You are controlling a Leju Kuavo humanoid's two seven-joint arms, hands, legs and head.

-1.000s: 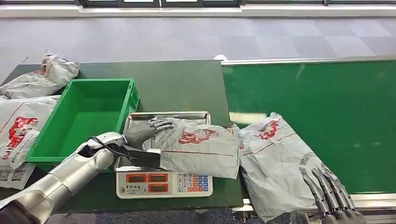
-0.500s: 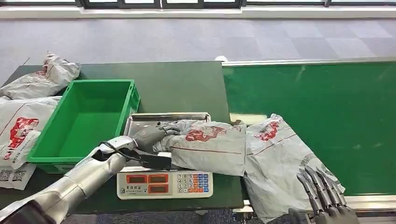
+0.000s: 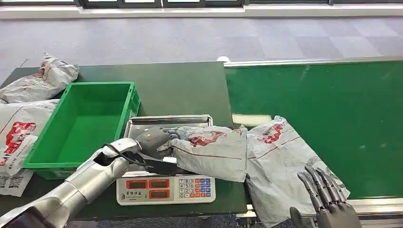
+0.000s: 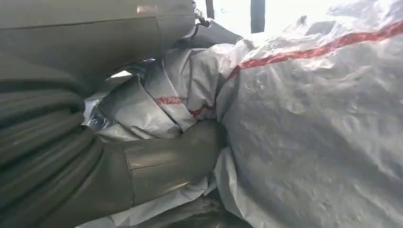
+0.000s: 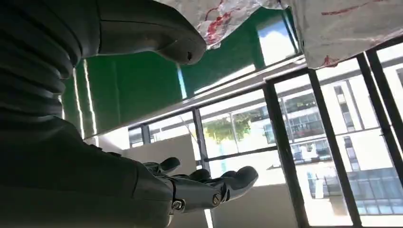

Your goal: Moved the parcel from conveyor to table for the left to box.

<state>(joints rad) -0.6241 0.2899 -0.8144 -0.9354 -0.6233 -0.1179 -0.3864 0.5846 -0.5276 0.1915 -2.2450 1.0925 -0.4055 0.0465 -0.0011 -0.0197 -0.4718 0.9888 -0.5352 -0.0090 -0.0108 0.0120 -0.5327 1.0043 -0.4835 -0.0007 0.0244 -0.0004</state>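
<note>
left hand (image 3: 153, 138) fingers closed on parcel (image 3: 211, 149) | scale (image 3: 164, 187) tray partly covered

Weighing scale (image 3: 165, 187), piled spare bags (image 3: 19, 130)

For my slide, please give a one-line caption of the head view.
Left hand grips a crumpled grey plastic parcel on the steel-topped scale, beside an empty green plastic crate.

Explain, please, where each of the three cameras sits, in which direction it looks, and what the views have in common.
Head view: high on the body, facing forward and down at the table, scale and conveyor; shows the left hand on the grey parcel and the right hand.
Left wrist view: behind the left hand, close against the grey parcel.
Right wrist view: behind the right hand, facing upward toward windows.
Head and left wrist views share that parcel.
</note>
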